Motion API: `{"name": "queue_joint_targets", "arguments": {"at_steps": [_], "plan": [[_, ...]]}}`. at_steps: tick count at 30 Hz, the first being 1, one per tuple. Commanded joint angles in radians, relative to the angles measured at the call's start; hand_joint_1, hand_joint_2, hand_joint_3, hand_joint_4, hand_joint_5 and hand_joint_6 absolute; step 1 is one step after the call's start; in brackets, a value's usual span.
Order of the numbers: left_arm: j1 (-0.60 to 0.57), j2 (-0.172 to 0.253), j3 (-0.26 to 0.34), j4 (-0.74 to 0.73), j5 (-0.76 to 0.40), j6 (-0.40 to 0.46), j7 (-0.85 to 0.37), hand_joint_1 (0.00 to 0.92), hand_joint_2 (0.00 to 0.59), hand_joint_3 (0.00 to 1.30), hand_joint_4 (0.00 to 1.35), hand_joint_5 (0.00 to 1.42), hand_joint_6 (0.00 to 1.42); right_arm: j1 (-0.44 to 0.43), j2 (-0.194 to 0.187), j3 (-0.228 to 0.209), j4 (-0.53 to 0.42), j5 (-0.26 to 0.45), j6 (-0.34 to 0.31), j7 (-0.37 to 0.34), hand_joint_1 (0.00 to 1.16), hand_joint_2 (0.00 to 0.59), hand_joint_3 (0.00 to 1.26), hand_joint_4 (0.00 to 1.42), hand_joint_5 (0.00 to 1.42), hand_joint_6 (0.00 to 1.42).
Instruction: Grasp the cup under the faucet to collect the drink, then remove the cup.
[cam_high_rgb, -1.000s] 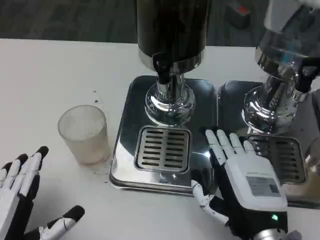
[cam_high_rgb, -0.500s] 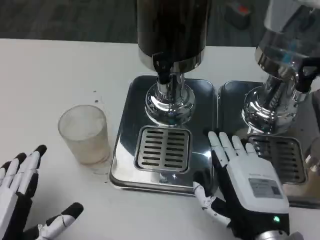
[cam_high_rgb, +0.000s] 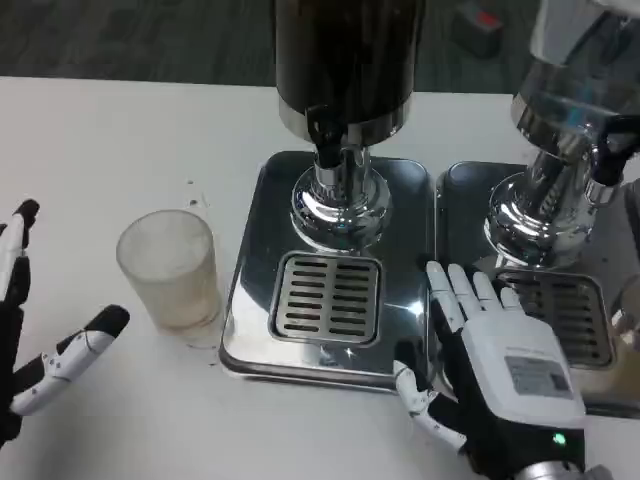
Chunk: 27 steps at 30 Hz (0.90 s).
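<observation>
Since a moment ago the left hand (cam_high_rgb: 30, 340) has risen toward the cup (cam_high_rgb: 170, 268), fingers spread, empty. Cup stands on the table (cam_high_rgb: 120, 140), left of the drip tray (cam_high_rgb: 330, 300). Right hand (cam_high_rgb: 500, 360) rests open.

Cup off to the side of my dispenser.
On the bench (cam_high_rgb: 120, 130) the cup (cam_high_rgb: 168, 268) stands left of the drip tray (cam_high_rgb: 329, 298), which lies before the faucet (cam_high_rgb: 331, 150).

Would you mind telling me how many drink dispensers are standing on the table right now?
2. The dark dispenser stands at the centre, above the slotted drip tray. The clear dispenser stands at the right edge, partly cut off by the frame, so more could be beyond it.
</observation>
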Motion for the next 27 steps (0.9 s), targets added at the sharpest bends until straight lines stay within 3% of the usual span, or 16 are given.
{"name": "queue_joint_targets", "arguments": {"at_steps": [1,6,18,27], "plan": [[-0.109,-0.002,-0.026,0.145,-0.058,-0.018,-0.094,0.0,0.048,0.0,0.0,0.0,0.0,0.004,0.018,0.006,0.001,-0.009,0.017,-0.014,0.27,0.527,0.01,0.0,0.0,0.0],[-0.231,-0.003,-0.052,0.306,-0.089,-0.046,-0.158,0.0,0.002,0.0,0.0,0.0,0.0,-0.006,0.024,0.005,0.008,-0.008,0.021,-0.014,0.27,0.527,0.01,0.0,0.0,0.0],[-0.405,-0.042,-0.175,0.548,-0.032,-0.11,-0.115,0.001,0.0,0.0,0.0,0.0,0.0,-0.032,0.036,0.004,0.036,0.0,0.025,-0.032,0.27,0.527,0.01,0.0,0.0,0.0],[-0.46,-0.071,-0.221,0.617,-0.019,-0.094,-0.071,0.111,0.012,0.0,0.0,0.02,0.0,-0.034,0.04,0.001,0.04,0.0,0.032,-0.038,0.27,0.533,0.01,0.0,0.0,0.0]]}}
